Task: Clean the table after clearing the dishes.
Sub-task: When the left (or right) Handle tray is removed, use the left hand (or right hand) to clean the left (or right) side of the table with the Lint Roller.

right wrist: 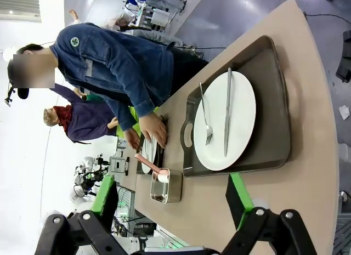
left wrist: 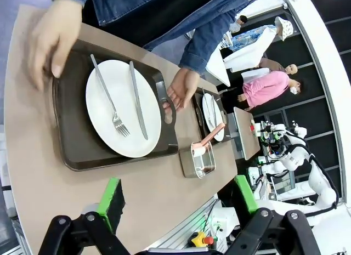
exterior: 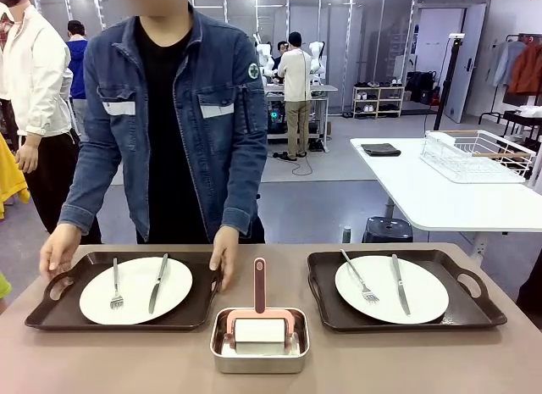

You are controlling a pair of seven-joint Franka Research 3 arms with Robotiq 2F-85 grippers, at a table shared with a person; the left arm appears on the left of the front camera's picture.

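1. Claws: we log the left claw (left wrist: 176, 182) and the right claw (right wrist: 171, 181) both spread wide, with nothing between the green pads. Each hangs over the near edge of the worktop (exterior: 85, 360).
2. Dishes, first set: the first plate (exterior: 135, 290), white, carries a fork (exterior: 116, 284) and a knife (exterior: 158, 284). It sits on the first tray (exterior: 51, 313), ahead of the left claw and off to one side of its fingers. The person's hands (exterior: 224, 252) rest on the tray's two short ends.
3. Dishes, second set: the second plate (exterior: 391, 290), with its own cutlery, sits on the second tray (exterior: 474, 313). It lies ahead of the right claw, with no hand on it.
4. Cleaning tool: the pink-handled tool (exterior: 259, 284) sits in the steel pan (exterior: 218, 360), ahead of both claws and roughly between each one's fingers.
5. Step in hand: we judge this the clearing stage. The person looks set to lift the first tray, and the tool is untouched.
6. Next move: both trays must leave the worktop. After that, a claw would need to descend over the pan and close across the pink handle.
7. Orientation: each tray's long axis runs along the worktop's length, crosswise to the claws' reach. The cutlery lies across that axis, with the fork tines towards the claws. The tool's long axis points straight away from the claws, handle end towards the person.
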